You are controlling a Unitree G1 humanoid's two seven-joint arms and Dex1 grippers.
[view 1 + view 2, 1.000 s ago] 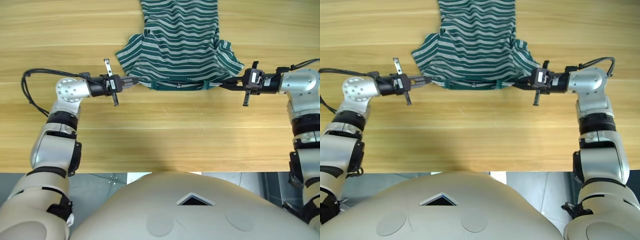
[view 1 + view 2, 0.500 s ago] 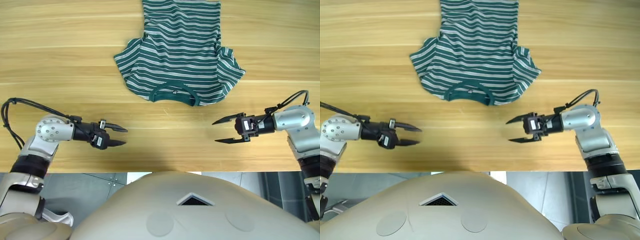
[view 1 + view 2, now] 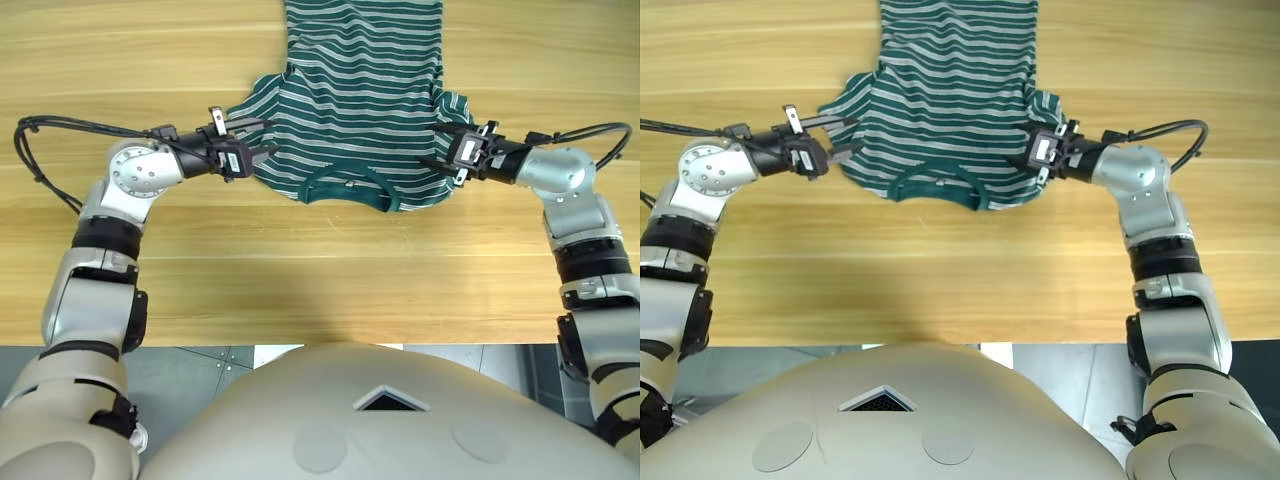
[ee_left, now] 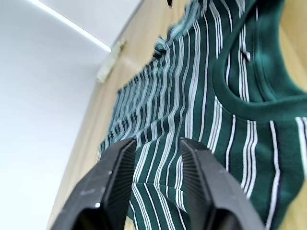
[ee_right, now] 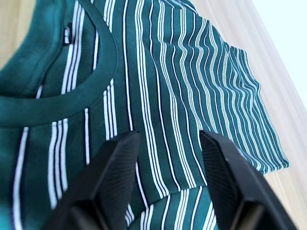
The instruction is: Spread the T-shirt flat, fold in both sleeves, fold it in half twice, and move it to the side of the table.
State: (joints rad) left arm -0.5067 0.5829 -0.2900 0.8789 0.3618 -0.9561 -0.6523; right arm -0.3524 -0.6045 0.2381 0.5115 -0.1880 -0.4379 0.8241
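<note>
The shirt [image 3: 360, 90] lies on the far half of the table [image 3: 300, 280], collar toward the near edge, both sleeves out at the sides. We hold our left gripper [image 3: 262, 140] at the left sleeve and our right gripper [image 3: 432, 145] at the right sleeve. Each has its fingers parted over the striped cloth, likely so that pinching both sleeves together lets us pull them flat.

T-shirt [image 3: 360, 100]: green with white stripes, lying on the table, collar nearest the robot, body running away from it.
Left gripper [image 3: 268, 138]: at the shirt's left sleeve, fingers parted over the cloth.
Right gripper [image 3: 432, 146]: at the right sleeve, fingers parted likewise.
Table [image 3: 300, 270]: pale wood.
</note>
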